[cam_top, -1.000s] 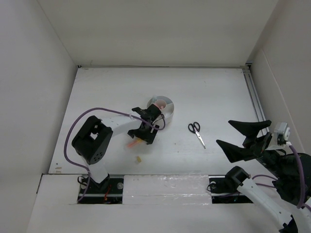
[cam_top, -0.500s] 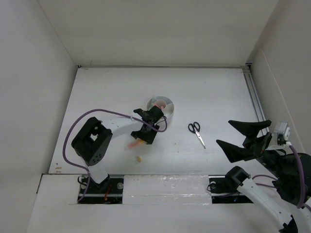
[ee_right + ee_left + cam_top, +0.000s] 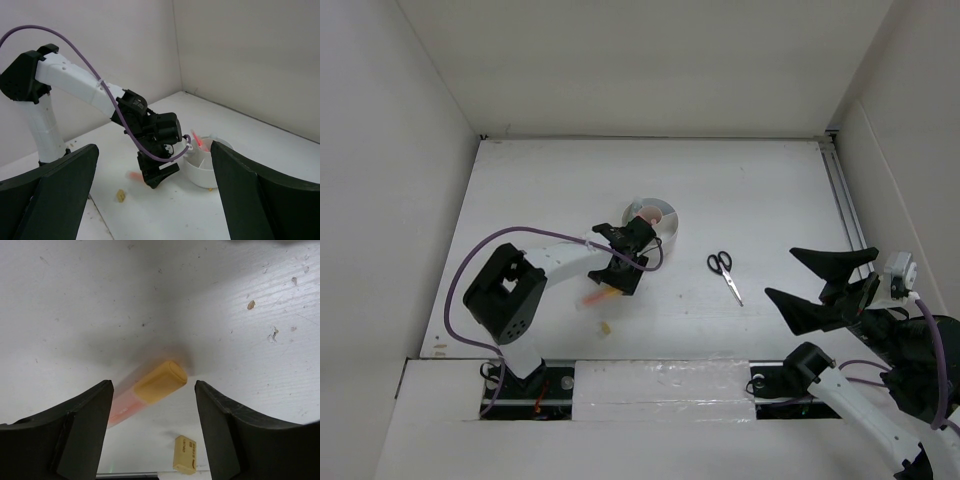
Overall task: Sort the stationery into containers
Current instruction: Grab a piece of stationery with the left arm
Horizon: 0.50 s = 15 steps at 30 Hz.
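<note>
Left gripper [image 3: 153, 387] unclenched, jaws apart either side of orange highlighter [image 3: 160, 381] lying on table [image 3: 210, 300], yellowish eraser [image 3: 184, 455] near, white organizer [image 3: 200, 172] just beside, scissors [image 3: 723, 270] well apart, right gripper [image 3: 782, 272] spread wide, holding nothing.

A white table [image 3: 770, 190] fills the floor of a plain white enclosure. A back wall [image 3: 640, 60] rises behind it, a left wall [image 3: 380, 180] and a right wall [image 3: 910, 120] close the sides, and all three are bare and matte. A pale metal rail [image 3: 842, 190] runs along the table's right edge, just beside the right wall. At the near edge a raised white ledge [image 3: 660, 385] spans the width, with a glossy strip on it that catches the light. The light is soft and even, with faint shadows. Close up, the tabletop shows a painted grain, small brown specks [image 3: 251, 304] and scuffs.
</note>
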Motion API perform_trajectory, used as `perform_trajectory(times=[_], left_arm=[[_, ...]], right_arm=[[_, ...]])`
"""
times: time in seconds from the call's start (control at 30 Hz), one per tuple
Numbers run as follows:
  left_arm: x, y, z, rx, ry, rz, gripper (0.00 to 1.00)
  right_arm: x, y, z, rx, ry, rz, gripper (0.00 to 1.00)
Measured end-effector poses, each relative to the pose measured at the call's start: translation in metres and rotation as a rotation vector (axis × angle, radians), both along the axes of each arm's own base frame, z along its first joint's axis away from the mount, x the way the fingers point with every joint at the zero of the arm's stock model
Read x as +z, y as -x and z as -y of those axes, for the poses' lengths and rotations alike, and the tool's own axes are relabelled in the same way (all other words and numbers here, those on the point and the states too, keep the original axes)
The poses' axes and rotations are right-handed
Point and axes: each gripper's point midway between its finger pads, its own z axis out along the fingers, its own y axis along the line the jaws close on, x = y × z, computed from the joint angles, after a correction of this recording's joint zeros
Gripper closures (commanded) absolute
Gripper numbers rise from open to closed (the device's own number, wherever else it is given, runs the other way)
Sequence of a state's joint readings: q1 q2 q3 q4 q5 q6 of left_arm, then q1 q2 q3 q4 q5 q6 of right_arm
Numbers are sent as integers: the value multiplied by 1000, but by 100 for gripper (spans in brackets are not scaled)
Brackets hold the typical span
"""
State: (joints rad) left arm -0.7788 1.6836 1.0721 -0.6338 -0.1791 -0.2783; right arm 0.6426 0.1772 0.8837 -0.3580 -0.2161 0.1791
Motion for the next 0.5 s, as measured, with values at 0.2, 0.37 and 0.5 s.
perform_trajectory(times=[0.2, 0.37, 0.5], left_arm=[[0, 1, 1, -2, 4, -5, 39], [0, 2, 2, -9, 9, -11, 45], [-1, 3, 3, -13, 15, -18, 41]], right_arm=[[0, -1, 1, -6, -2, -1, 0], [0, -1, 1, -8, 0, 1, 0], [0, -1, 1, -9, 1, 5, 0]])
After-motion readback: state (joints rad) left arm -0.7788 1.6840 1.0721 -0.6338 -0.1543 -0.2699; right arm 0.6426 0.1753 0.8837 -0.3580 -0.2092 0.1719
